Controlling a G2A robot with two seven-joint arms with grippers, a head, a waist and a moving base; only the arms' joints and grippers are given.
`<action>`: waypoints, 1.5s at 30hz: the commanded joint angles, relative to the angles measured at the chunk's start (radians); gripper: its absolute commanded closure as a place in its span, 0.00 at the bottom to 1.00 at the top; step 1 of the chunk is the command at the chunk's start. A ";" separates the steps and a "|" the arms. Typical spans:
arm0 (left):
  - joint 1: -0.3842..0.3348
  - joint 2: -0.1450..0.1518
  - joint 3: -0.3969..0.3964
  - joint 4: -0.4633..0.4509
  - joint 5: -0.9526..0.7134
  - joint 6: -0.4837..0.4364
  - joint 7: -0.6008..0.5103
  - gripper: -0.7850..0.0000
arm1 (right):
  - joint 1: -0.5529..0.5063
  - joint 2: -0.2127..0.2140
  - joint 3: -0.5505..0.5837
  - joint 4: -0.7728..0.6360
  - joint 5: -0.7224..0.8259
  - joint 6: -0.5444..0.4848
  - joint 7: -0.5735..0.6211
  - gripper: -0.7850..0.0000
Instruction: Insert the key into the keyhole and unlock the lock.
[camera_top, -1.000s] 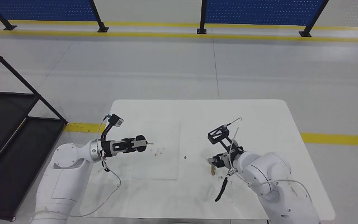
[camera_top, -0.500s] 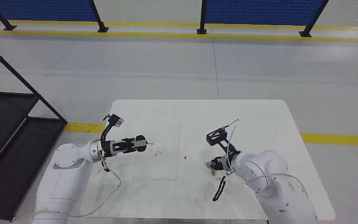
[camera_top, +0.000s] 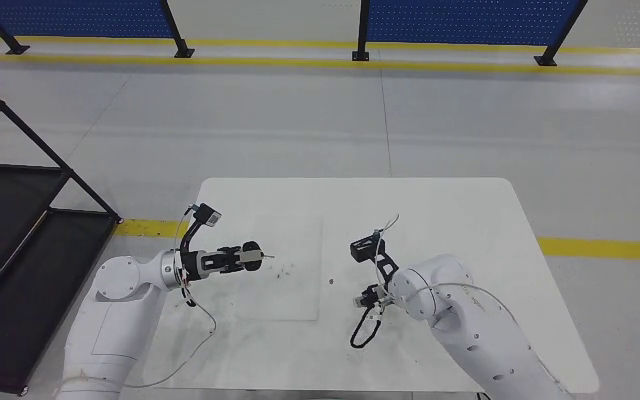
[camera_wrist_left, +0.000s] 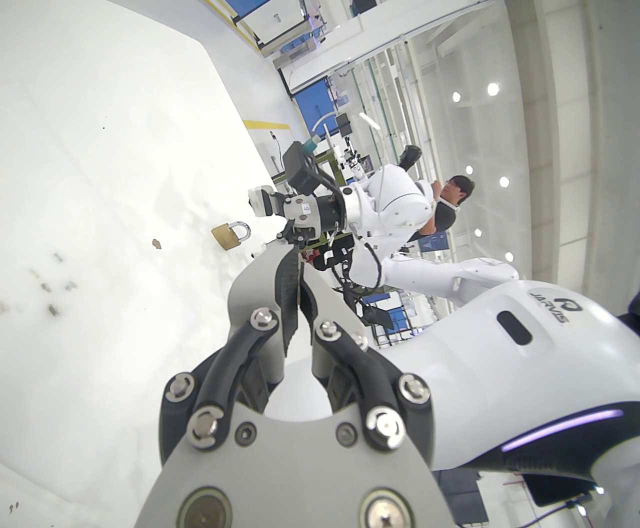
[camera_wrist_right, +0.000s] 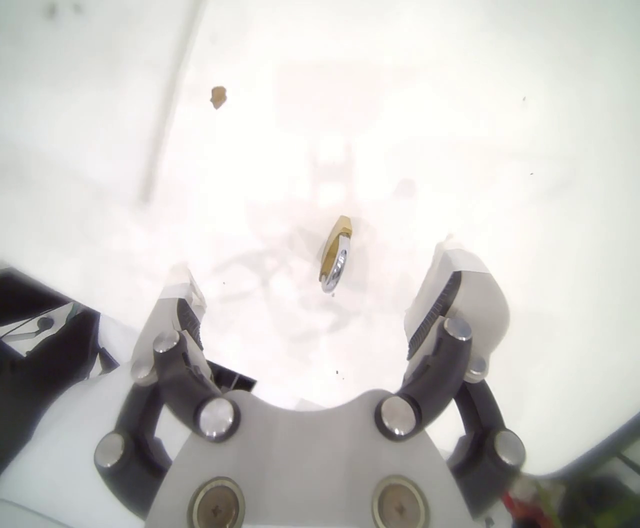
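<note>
From my station I saw the lock (camera_wrist_left: 229, 236) standing upright near the middle of the white worktop (camera_top: 450, 220), a brass body with a silver shackle. It sat just right of a small brown speck (camera_wrist_right: 218, 96) on the surface. In the right wrist view the shackle end pointed back toward the camera and the brass end pointed away.

The right gripper (camera_wrist_right: 316, 277) hung low over the worktop right beside the lock. Its fingers (camera_wrist_right: 452, 285) were spread wide. The lock stood a little beyond the tips, in line with the gap between them, and neither finger touched it. From the left wrist view I saw the same gripper just above and behind the lock, clear of it.

The left gripper (camera_top: 255, 257) was over the left part of the worktop, well apart from the lock, pointing right toward it. Its fingers (camera_wrist_left: 280, 285) were pressed together. In the top view a thin pale sliver stuck out past the tips, and I took it for the key (camera_top: 263, 257) pinched between them. In the left wrist view the pads hid it and I could not make out its shape.

A few small dark marks (camera_top: 285, 268) dotted the worktop just right of the left gripper, between it and the brown speck. I could not tell from any view which way the keyhole faced.
</note>
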 joint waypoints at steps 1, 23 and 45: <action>0.000 0.000 0.000 0.000 0.000 0.000 0.000 1.00 | 0.021 0.005 -0.016 0.026 0.019 -0.001 0.000 0.00; 0.000 0.000 0.000 0.000 0.000 0.000 0.000 1.00 | 0.161 0.052 -0.161 0.197 0.206 -0.001 0.000 0.38; 0.000 0.000 0.000 0.000 0.000 0.000 0.000 1.00 | 0.203 0.027 -0.218 0.245 0.236 0.000 -0.002 0.62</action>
